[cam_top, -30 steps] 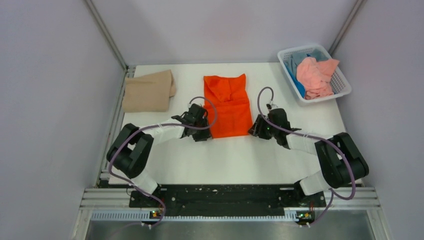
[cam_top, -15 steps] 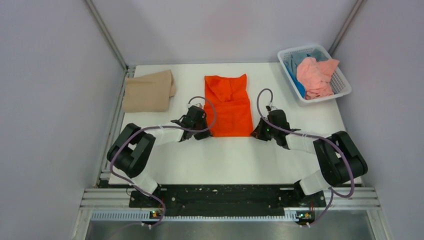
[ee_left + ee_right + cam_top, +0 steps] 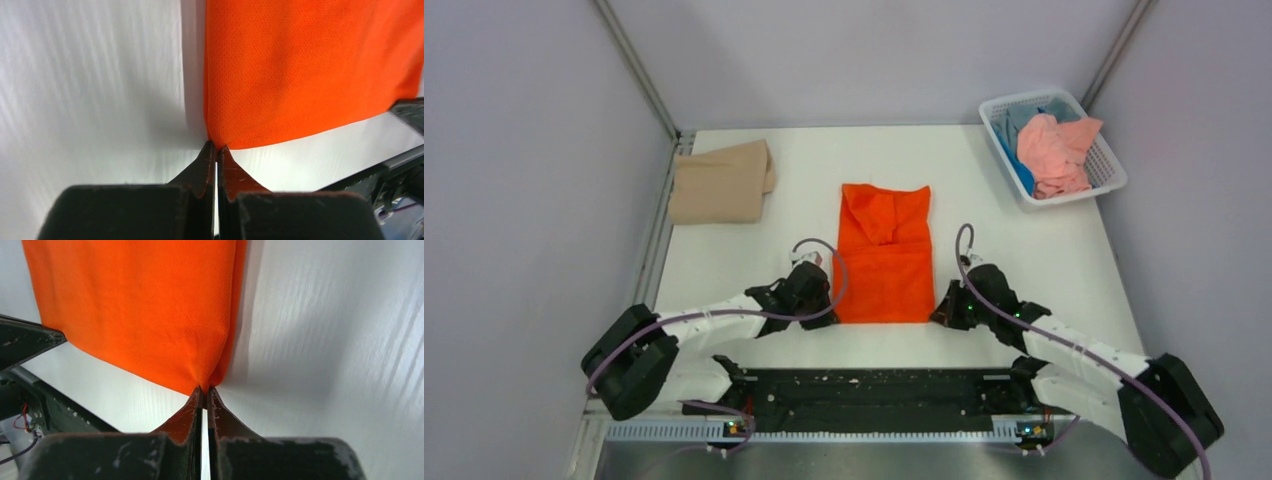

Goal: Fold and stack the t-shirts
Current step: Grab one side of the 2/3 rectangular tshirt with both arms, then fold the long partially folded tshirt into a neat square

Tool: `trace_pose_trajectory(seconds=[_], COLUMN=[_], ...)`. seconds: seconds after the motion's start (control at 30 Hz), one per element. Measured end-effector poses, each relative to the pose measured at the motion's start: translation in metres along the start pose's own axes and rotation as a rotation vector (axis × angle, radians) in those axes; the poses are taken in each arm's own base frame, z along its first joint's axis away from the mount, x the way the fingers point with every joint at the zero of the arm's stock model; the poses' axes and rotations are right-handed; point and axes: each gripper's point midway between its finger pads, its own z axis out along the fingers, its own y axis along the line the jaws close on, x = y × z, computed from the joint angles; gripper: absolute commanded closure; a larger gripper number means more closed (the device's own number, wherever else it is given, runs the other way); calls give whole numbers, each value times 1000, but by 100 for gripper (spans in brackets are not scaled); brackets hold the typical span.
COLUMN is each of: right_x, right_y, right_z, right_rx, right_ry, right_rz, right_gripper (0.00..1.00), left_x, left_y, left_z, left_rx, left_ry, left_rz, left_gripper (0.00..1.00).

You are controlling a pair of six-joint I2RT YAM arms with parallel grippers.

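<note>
Orange t-shirt (image 3: 886,255), tan t-shirt (image 3: 721,182)

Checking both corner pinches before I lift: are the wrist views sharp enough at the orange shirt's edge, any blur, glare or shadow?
Left wrist: orange t-shirt weave crisp at the left gripper, table streaked with blur, a thin shadow beside the shirt's edge. Right wrist: likewise crisp at the right gripper, table smeared. Top external: even light, no glare.

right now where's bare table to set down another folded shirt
Widest free patch: the table right of the orange t-shirt, near side of the basket. Also the far strip between the tan t-shirt and the basket. Crowded: the near edge, where both sets of jaws pinch the orange t-shirt's corners.
</note>
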Motion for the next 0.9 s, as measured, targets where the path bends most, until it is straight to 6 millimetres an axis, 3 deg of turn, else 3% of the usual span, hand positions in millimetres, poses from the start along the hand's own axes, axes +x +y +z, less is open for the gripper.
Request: trace_pose_trajectory(seconds=[0.13,0.3,0.47,0.6,0.67,0.8,0.9], right_x=[-3,-24,-59,-93,-120,-149,-169], right_y=[12,43,73,93,102,109,111], right_z=[-20,-43,-65,-84,-96,-100,-92], right_rx=[-58,-147,-195,-193,-169,-118,-75], right_ry=[-40,-90,-173,-269,-345,-404,-418], right_rz=[3,-25,-69,-85,-86,-89,-96], right_gripper=[100,100,100,100,100,100,100], left_x=[17,4,-34,-65,-80,-120,-157], left_y=[6,-31,-62,-70,-69,-71,-76], left_z=[-21,-50,-78,-92,-97,-106,-108], left_rx=[-24,69,121,107,84,48,32], left_ry=[29,-16,-162,-296,-360,-451,-503], left_rz=[44,133,174,176,177,163,143], left_gripper=[100,100,100,100,100,100,100])
